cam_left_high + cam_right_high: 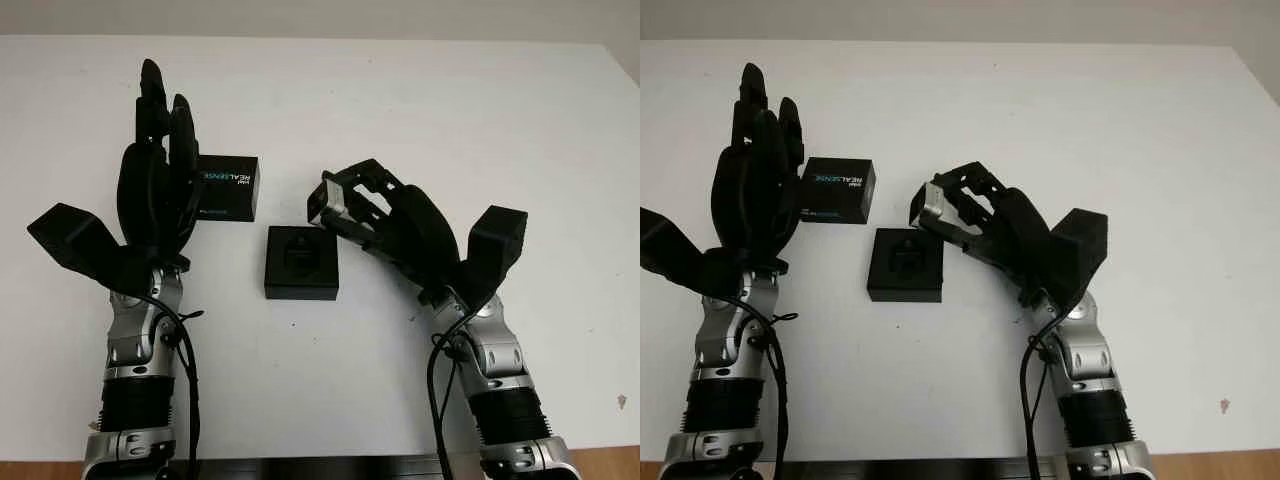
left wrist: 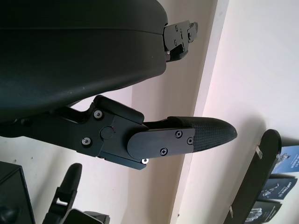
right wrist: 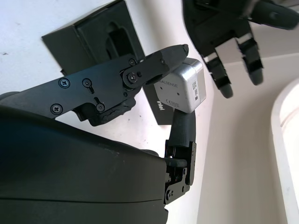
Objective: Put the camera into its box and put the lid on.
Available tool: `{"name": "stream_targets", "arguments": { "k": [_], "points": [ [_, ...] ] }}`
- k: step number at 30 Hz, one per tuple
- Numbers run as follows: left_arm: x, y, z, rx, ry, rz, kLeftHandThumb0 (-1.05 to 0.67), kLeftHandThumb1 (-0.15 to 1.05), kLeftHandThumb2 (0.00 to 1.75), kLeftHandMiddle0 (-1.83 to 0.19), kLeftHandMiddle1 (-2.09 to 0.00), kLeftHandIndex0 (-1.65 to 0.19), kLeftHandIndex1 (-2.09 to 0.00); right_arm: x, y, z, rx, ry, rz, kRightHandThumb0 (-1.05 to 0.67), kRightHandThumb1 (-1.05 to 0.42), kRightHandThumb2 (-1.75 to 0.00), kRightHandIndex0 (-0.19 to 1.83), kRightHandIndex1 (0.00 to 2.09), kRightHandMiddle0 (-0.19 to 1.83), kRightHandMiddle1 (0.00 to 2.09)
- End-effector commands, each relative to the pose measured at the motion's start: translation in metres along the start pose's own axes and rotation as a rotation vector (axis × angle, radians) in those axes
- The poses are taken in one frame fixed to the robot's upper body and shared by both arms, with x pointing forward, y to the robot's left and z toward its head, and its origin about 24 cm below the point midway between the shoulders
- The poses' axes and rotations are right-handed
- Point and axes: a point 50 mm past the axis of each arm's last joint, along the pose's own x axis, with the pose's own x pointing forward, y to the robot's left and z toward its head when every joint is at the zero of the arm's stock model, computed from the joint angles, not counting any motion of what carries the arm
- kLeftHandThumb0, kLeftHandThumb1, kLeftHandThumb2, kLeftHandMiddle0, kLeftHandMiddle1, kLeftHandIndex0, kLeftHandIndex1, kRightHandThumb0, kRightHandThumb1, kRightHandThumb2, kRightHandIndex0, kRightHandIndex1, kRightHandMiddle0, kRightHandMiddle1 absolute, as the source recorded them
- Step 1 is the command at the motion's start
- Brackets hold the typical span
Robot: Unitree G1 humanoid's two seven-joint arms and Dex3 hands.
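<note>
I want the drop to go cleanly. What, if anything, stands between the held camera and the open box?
Nothing visible. The right hand holds the camera up and right of the open box; the lid sits apart by the open left hand.

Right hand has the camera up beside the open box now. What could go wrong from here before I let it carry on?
1. The right hand pinches the small silver camera by fingertips alone; it may slip.
2. The black box base's shaped recess looks snug, so a tilted camera could jam on its rim.
3. The open left hand hovers near the black printed lid, and could nudge it.
</note>
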Motion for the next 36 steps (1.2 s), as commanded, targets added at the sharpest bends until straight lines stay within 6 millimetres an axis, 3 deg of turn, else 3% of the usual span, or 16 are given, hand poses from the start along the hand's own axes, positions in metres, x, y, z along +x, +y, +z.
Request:
{"name": "stream_targets", "arguments": {
  "k": [1, 9, 21, 36],
  "points": [
    [0.0, 0.0, 0.003, -0.001, -0.016, -0.005, -0.71, 1.05, 0.49, 0.19, 0.0, 0.19, 0.0, -0.002, 0.001, 0.002, -0.027, -0.013, 0.01, -0.51, -1.01, -0.05, 0.27, 0.04, 0.26, 1.66],
    [0.001, -0.001, 0.003, 0.001, -0.017, -0.005, -0.71, 1.05, 0.48, 0.19, 0.0, 0.19, 0.0, 0.001, 0.008, -0.008, -0.106, 0.017, 0.029, -0.47, -1.02, -0.06, 0.26, 0.03, 0.25, 1.67],
    [0.002, -0.001, 0.002, -0.003, -0.015, -0.006, -0.71, 1.05, 0.49, 0.19, 0.0, 0.19, 0.0, 0.007, 0.021, -0.021, -0.07, 0.044, 0.065, -0.45, -1.04, -0.06, 0.24, 0.02, 0.18, 1.8],
    [0.003, -0.003, -0.001, -0.013, -0.014, -0.003, -0.72, 1.05, 0.48, 0.19, 0.0, 0.19, 0.0, 0.008, 0.037, -0.014, 0.027, 0.059, 0.129, -0.48, -1.05, -0.08, 0.19, 0.0, 0.17, 1.83]
  ]
}}
